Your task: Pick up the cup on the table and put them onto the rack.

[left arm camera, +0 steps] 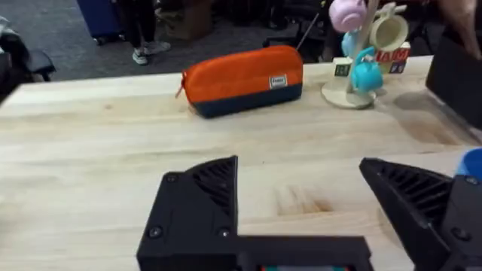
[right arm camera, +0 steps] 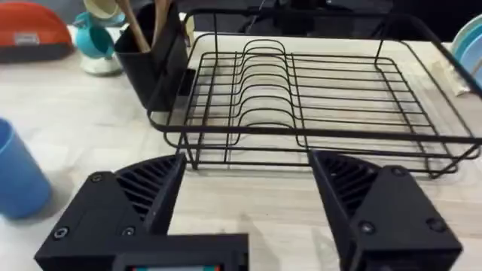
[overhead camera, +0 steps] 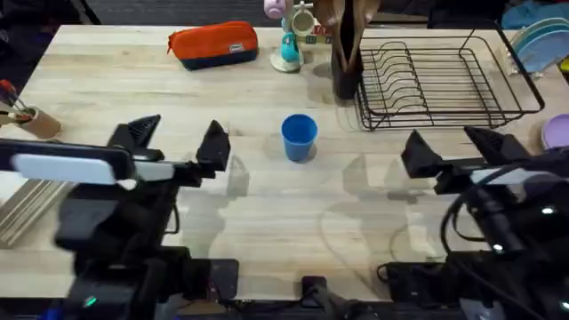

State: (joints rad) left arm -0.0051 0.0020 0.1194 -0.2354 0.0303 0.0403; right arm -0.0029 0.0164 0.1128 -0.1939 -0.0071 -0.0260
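The blue cup [overhead camera: 300,138] stands upright in the middle of the wooden table [overhead camera: 267,213], untouched. My left gripper [overhead camera: 178,138] is open a little to the cup's left, with nothing between its fingers; in the left wrist view [left arm camera: 301,188] the cup [left arm camera: 473,162] peeks in beside one finger. My right gripper [overhead camera: 452,147] is open too, just in front of the black wire rack [overhead camera: 449,117] and to the right of the cup. In the right wrist view [right arm camera: 248,203] the rack [right arm camera: 316,134] lies straight ahead, with the cup [right arm camera: 19,177] off to one side.
A dark utensil holder [overhead camera: 345,76] with wooden utensils stands at the rack's left end. A mug tree [overhead camera: 289,36] and an orange pouch [overhead camera: 213,44] sit at the back. Plates [overhead camera: 542,44] lie at the far right. A pen pot [overhead camera: 31,120] sits at the left edge.
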